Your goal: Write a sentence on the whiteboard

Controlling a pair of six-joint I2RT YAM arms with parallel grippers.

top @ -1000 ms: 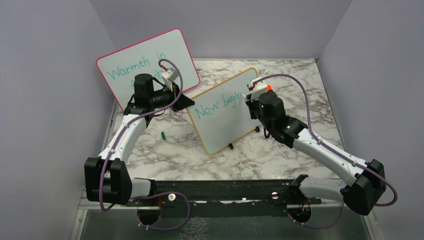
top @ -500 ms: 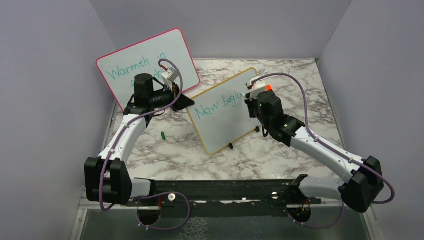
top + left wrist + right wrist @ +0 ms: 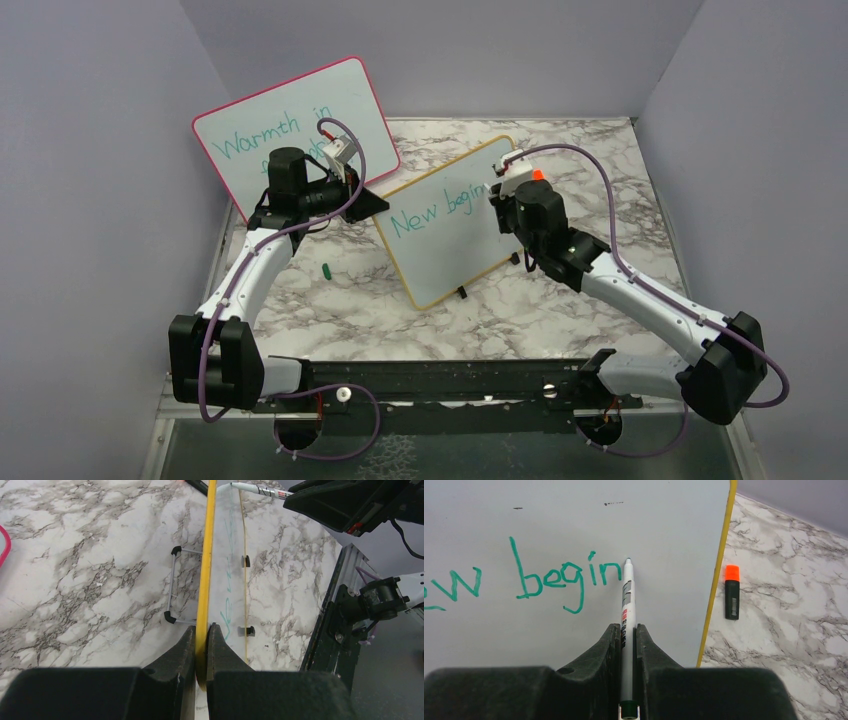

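1. Yellow-framed rectangular whiteboard (image 3: 445, 262) stands tilted on grey-veined marble table (image 3: 560, 310) — probably light, stiff, tippy (small feet).
2. Left gripper (image 3: 201, 636) clenched on its frame edge — good bracing spot.
3. Right gripper (image 3: 627, 637) pinches white marker (image 3: 627, 587), tip at teal writing (image 3: 555, 580) "New begin".

Yellow-framed whiteboard (image 3: 440, 262), teal-green sentence (image 3: 555, 580), white marker (image 3: 627, 600), grey-veined white marble table (image 3: 560, 322)

Top external looks down from high behind the arms; left wrist sights edge-on along the whiteboard (image 3: 205, 555) at close range; right wrist faces its front closely; all three views share it
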